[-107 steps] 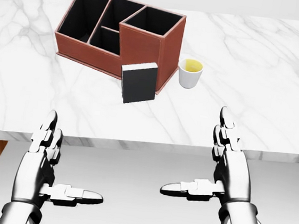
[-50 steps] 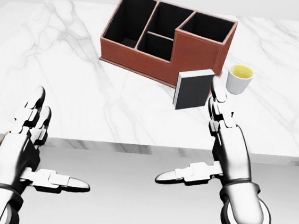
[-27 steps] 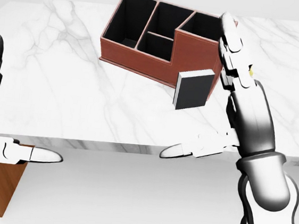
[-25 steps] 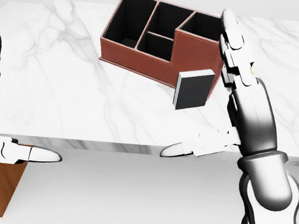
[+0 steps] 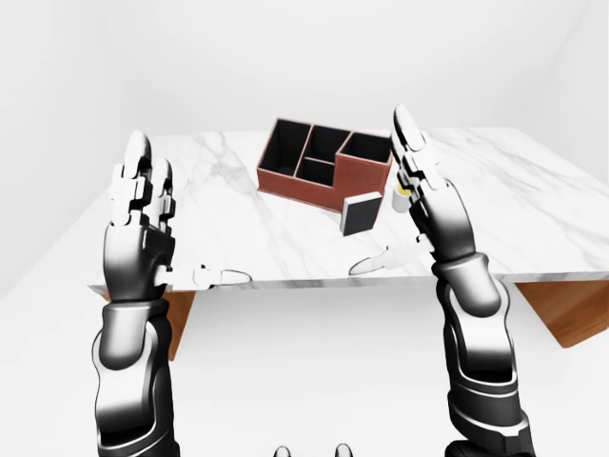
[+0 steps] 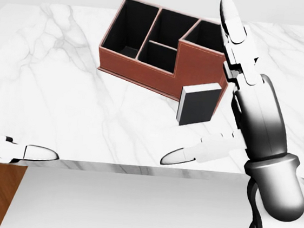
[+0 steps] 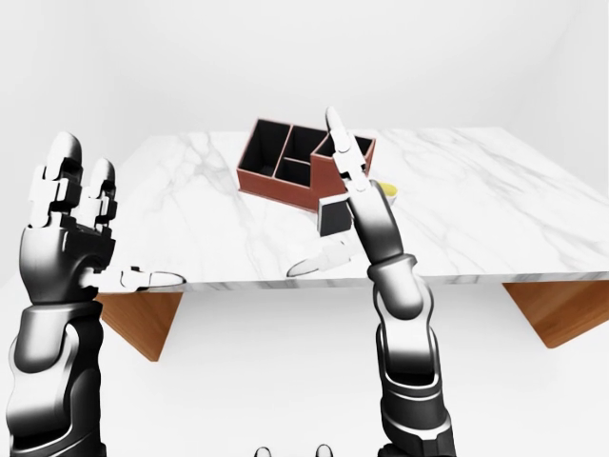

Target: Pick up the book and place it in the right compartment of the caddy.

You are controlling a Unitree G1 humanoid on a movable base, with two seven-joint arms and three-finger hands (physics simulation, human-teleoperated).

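On the worktop (image 6: 63, 83) the book (image 6: 198, 104) leans against the caddy (image 6: 159, 49). We've raised our right hand (image 6: 242, 85) beside it, fingers spread, left hand (image 5: 138, 224) open too. Nothing's grasped yet.

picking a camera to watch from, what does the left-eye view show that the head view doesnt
Only the left-eye view shows the whole left hand, open and raised, both forearms, the wooden table legs and a sliver of the cup behind the right hand. Only the head view shows the caddy compartments close enough to see they are empty. Both show the open right hand beside the book, which stands against the caddy.
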